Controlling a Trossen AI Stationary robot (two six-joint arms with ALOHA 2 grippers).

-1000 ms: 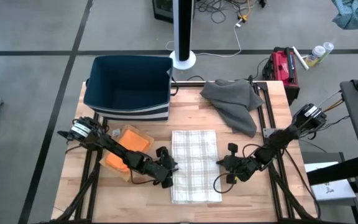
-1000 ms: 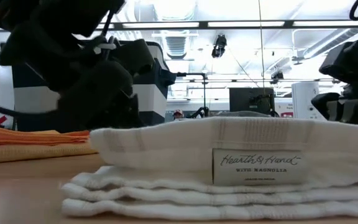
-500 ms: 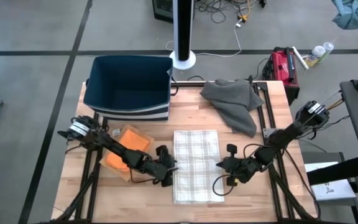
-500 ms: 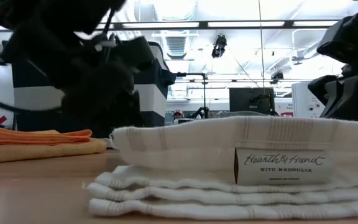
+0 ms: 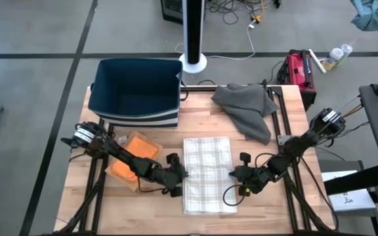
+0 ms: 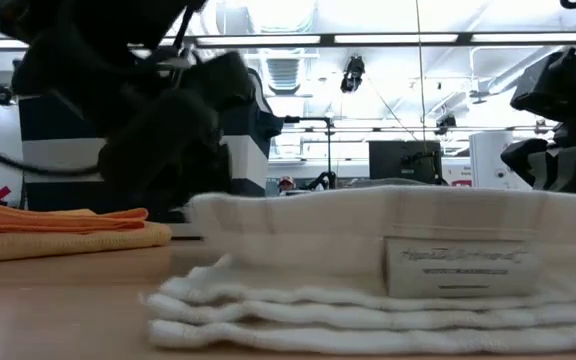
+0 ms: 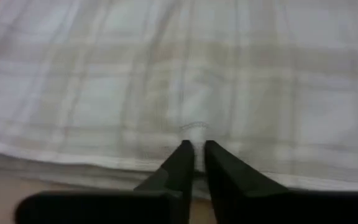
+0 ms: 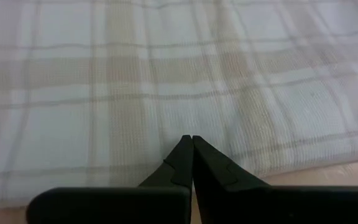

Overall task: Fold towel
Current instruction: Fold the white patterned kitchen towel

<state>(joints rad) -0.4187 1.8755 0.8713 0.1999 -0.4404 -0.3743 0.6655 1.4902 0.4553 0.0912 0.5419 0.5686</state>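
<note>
Towel [image 5: 208,174] shifted right; left hand [image 5: 178,183] pinches its edge.

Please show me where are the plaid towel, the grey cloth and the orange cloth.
plaid towel [image 5: 207,172], high view, middle of its top layer.
grey cloth [image 5: 247,108], high view, centre of the crumpled heap.
orange cloth [image 5: 136,152], high view, its uncovered middle part.

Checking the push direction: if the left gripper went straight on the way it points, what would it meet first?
The plaid towel. The left gripper sits right at its folded edge, fingers nearly together and aimed into it, so it would likely press into the stacked layers at once. Whether it already touches is unclear.
</note>
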